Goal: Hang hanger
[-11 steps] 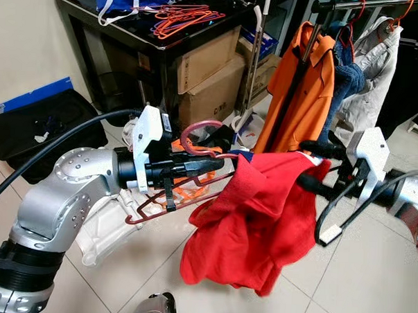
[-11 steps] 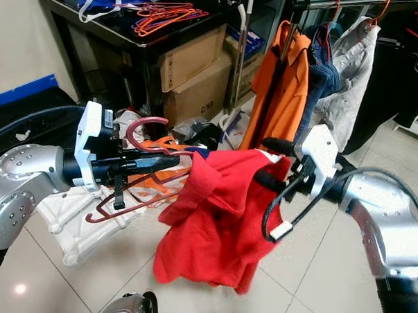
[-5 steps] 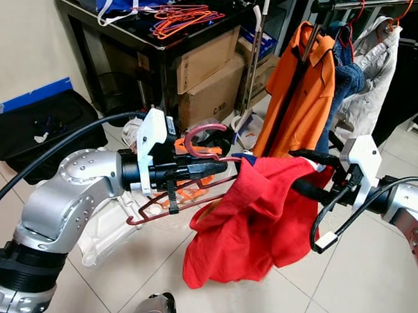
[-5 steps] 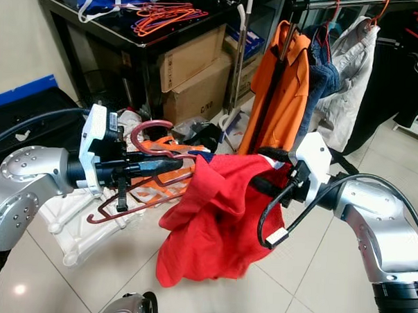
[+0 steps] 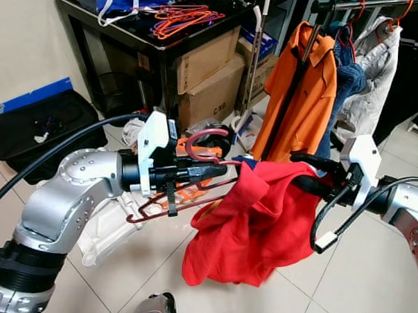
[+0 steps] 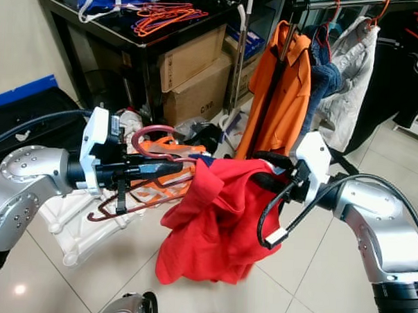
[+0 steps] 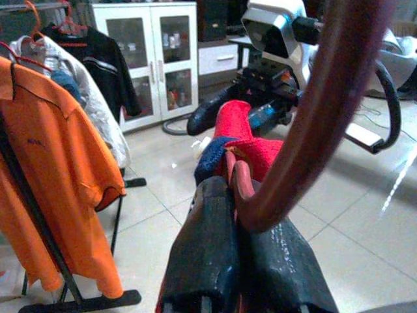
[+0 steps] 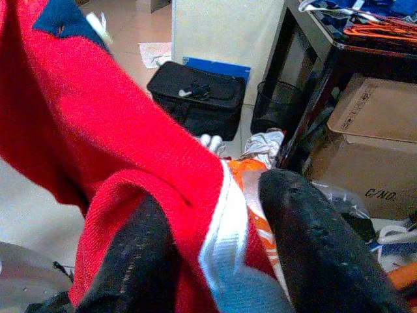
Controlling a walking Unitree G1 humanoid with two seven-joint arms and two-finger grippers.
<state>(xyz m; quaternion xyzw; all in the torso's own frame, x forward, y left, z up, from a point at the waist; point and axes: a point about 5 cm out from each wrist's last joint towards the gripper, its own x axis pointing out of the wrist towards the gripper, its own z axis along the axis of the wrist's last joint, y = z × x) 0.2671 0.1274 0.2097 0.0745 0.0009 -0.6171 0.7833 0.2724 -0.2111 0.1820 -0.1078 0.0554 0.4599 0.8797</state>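
A dark red hanger is held level at mid-height, its hook pointing up. My left gripper is shut on the hanger's neck just below the hook; in the left wrist view both black fingers clamp the red wire. A red shirt with a blue and white collar hangs from the hanger's right end and sags toward the floor. My right gripper is at the shirt's upper right edge. In the right wrist view the collar cloth lies loose between its two open fingers.
Behind stands a clothes rack with an orange polo, jeans and a white jacket under the rail. A black table carries orange hangers. Cardboard boxes, a black bag and a white plastic piece sit on the floor.
My right gripper's fingers have stayed apart around the shirt's collar and moved slightly left. The left gripper with the hanger has edged right, and the shirt hangs more bunched.
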